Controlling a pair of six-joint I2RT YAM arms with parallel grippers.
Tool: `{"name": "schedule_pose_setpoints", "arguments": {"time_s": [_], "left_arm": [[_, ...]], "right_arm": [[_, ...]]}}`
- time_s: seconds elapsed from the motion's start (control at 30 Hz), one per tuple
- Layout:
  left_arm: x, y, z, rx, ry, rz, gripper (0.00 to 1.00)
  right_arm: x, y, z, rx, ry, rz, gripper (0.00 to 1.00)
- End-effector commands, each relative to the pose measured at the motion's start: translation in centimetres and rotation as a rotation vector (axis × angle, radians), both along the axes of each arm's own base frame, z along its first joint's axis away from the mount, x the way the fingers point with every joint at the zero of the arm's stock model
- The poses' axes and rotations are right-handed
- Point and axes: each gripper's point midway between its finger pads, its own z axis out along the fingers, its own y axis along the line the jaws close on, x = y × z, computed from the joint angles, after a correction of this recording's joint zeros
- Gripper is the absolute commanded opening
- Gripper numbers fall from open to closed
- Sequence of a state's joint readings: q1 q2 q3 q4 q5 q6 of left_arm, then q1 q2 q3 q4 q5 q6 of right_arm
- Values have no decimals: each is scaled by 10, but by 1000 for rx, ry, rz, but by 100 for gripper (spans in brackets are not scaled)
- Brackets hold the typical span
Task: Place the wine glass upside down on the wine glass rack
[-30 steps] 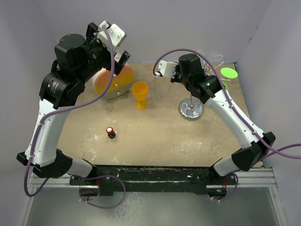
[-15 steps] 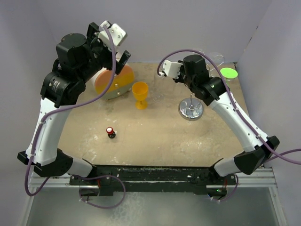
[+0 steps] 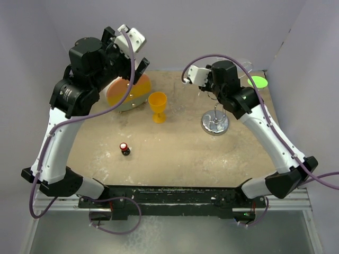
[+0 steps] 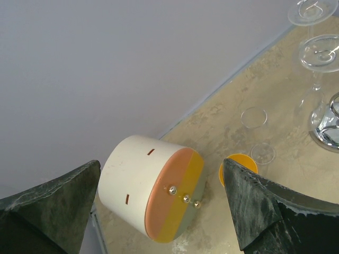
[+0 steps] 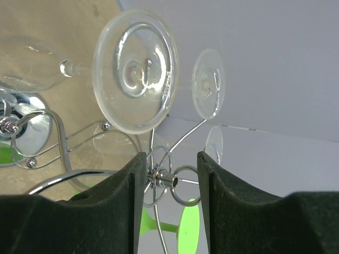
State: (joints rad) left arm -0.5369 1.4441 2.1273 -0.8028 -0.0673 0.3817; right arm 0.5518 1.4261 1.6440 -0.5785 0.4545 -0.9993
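The wine glass rack (image 3: 214,123) stands back right on its chrome base; its wire arms and hub (image 5: 170,180) fill the right wrist view. A clear wine glass hangs upside down on it, foot (image 5: 136,78) facing me, with two more clear feet (image 5: 208,83) behind. My right gripper (image 5: 170,155) is open at the rack's top, the hub between its fingers, holding nothing; from above it (image 3: 211,86) is mostly hidden by its wrist. Another clear wine glass (image 4: 255,118) stands on the table beside the orange goblet. My left gripper (image 4: 161,163) is wide open and empty, raised over the back left (image 3: 130,61).
A round white box with an orange and yellow face (image 3: 128,92) lies on its side at the back left. An orange goblet (image 3: 157,106) stands beside it. A small red-capped bottle (image 3: 124,148) stands in the middle. A green glass (image 3: 258,82) is behind the rack.
My right gripper has drifted right toward the top of the rack. My left arm has shifted slightly to the right. My right gripper has just let go of a clear wine glass, now hanging on the rack.
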Motion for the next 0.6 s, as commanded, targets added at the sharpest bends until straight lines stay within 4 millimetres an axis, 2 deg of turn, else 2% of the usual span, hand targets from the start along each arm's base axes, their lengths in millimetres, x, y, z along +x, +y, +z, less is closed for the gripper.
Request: {"name": "schedule_pose_setpoints", "arguments": {"time_s": [0.0,0.23,0.4,0.43,0.57], "left_arm": [[7,-2,-2,-4,-1,3,99],[21,-17,-29,17,65,-30,99],[34,-32,-59,18,141,-52,99],[37,-36,-66,14,159,-57,99],[52,-51,-95,-3,223,-68,99]], "right_arm": [[-10,-16,35,48,-90,-31,46],[-25,-21,56,124,-107,3,47],[-38,-26,76,224,-133,18,47],[-41,-33,84,242,-153,6,47],[-57,-34,112,373,-193,55,47]]}}
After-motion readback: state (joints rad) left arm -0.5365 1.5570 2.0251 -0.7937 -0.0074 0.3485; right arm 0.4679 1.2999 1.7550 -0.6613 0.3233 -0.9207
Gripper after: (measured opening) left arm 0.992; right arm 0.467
